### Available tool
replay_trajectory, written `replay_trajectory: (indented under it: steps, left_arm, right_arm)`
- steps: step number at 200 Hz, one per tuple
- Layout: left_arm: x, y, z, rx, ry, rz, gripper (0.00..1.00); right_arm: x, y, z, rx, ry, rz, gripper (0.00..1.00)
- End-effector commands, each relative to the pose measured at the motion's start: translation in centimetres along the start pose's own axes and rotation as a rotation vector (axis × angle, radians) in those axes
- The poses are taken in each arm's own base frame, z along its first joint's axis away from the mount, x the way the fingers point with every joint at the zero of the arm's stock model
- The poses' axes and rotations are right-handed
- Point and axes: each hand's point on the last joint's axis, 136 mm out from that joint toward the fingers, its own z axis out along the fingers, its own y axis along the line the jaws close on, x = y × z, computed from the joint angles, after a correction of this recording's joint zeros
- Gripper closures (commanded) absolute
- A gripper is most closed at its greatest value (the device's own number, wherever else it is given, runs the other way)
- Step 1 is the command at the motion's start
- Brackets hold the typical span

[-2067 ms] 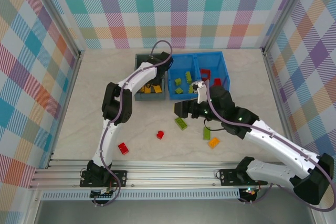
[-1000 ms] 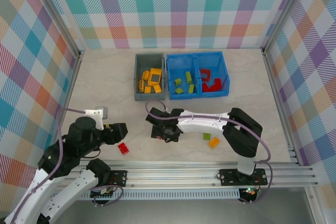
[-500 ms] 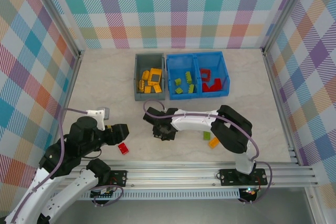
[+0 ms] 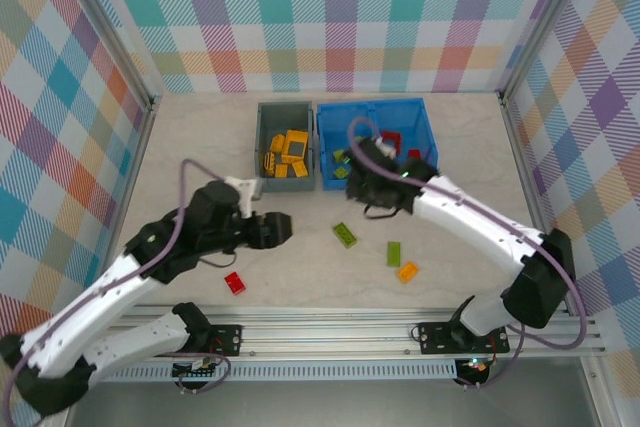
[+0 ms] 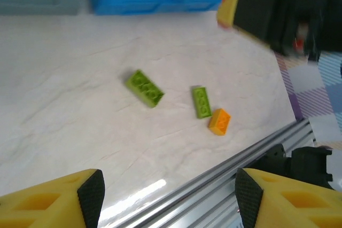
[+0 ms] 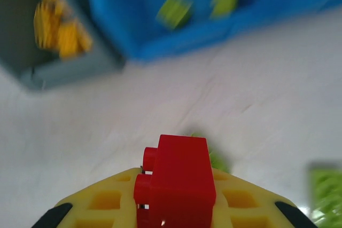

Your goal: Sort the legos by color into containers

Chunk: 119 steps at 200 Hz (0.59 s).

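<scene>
Left end effector (image 4: 283, 228) is held wide open, empty, nearest the loose green lego in the surface's middle. A red lego (image 6: 176, 177) is clamped in the right end effector (image 4: 372, 185). The blue bin's (image 4: 395, 103) red compartment is judged to lie just beyond it, toward the far-right corner.

Blur smears the grey bin (image 6: 69, 70), blue bin (image 6: 251, 22) and their legos (image 6: 173, 10) in the right wrist view; its edge crops a green brick (image 6: 326, 196)

Wide bare table (image 4: 190, 157) between scattered bricks (image 4: 345, 235) and bins (image 4: 395, 103).
</scene>
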Motion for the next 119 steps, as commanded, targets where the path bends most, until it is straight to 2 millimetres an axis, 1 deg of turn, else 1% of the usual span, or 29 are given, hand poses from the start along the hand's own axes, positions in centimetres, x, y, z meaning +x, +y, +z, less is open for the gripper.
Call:
replay_trajectory:
  steps: [1,16,26,29,30,38,41,44,45,46,49,50,53,56,57,62,65,71,85,101,119]
  left_arm:
    - [-4.1,-4.9,2.2,0.043,-0.122,0.062,0.33]
    - [-5.3,-6.8,4.6,0.053,-0.147,0.077,0.33]
    - [-6.2,-7.7,5.7,0.059,-0.169,0.081,0.33]
    - [-6.4,-8.0,6.0,0.063,-0.174,0.083,0.33]
    - [-6.5,-8.1,6.1,0.065,-0.175,0.085,0.33]
    - [-7.1,-8.8,6.9,0.072,-0.190,0.090,0.33]
    - [-7.4,-8.9,7.2,0.071,-0.196,0.090,0.32]
    - [-7.5,-9.1,7.4,0.074,-0.199,0.092,0.32]
    - [-7.6,-9.2,7.5,0.075,-0.200,0.092,0.32]
    - [-7.7,-9.2,7.6,0.076,-0.201,0.091,0.32]
    - [-7.8,-9.4,7.9,0.078,-0.205,0.093,0.32]
    - [-7.9,-9.5,7.9,0.082,-0.207,0.093,0.32]
    - [-8.0,-9.7,8.2,0.084,-0.209,0.095,0.32]
    - [-8.2,-9.8,8.4,0.088,-0.212,0.096,0.32]
    - [-8.2,-9.9,8.4,0.089,-0.213,0.096,0.32]
    - [-8.2,-9.9,8.8,0.085,-0.210,0.095,0.32]
    - [-8.7,-10.5,8.9,0.105,-0.231,0.092,0.32]
    - [-9.0,-10.8,9.2,0.115,-0.240,0.091,0.32]
    - [-9.4,-11.2,9.8,0.125,-0.250,0.089,0.32]
    - [-9.5,-11.5,10.4,0.137,-0.255,0.088,0.31]
    - [-9.4,-11.8,11.1,0.151,-0.245,0.091,0.31]
  right_arm:
    - [-3.8,-4.7,0.7,0.155,-0.012,-0.130,0.80]
    - [-6.9,-6.3,2.1,0.210,-0.024,-0.119,0.80]
    - [-8.8,-7.1,3.4,0.238,-0.021,-0.114,0.80]
    - [-9.4,-7.2,3.5,0.236,-0.025,-0.111,0.80]
    - [-9.5,-7.3,3.9,0.241,-0.016,-0.112,0.80]
    - [-10.7,-7.7,4.9,0.253,-0.006,-0.105,0.81]
    - [-11.4,-7.8,4.9,0.254,-0.012,-0.102,0.81]
    - [-11.7,-8.0,5.5,0.264,-0.002,-0.098,0.81]
    - [-11.9,-8.0,5.4,0.261,-0.006,-0.097,0.81]
    - [-11.9,-8.1,5.9,0.268,0.005,-0.100,0.81]
    - [-12.4,-8.1,5.9,0.269,0.001,-0.097,0.81]
    - [-12.4,-8.2,6.4,0.276,0.010,-0.098,0.81]
    - [-12.9,-8.2,6.4,0.275,0.006,-0.096,0.81]
    - [-13.2,-8.4,7.0,0.285,0.014,-0.096,0.81]
    - [-13.4,-8.3,6.9,0.284,0.010,-0.096,0.81]
    - [-13.9,-8.7,7.6,0.299,0.018,-0.094,0.80]
    - [-14.3,-8.7,7.9,0.303,0.015,-0.094,0.81]
    - [-14.8,-9.0,8.8,0.320,0.022,-0.093,0.81]
    - [-16.1,-9.7,10.7,0.355,0.028,-0.083,0.80]
    - [-17.2,-10.8,13.1,0.407,0.051,-0.079,0.80]
    - [-17.9,-11.6,15.8,0.444,0.079,-0.091,0.81]
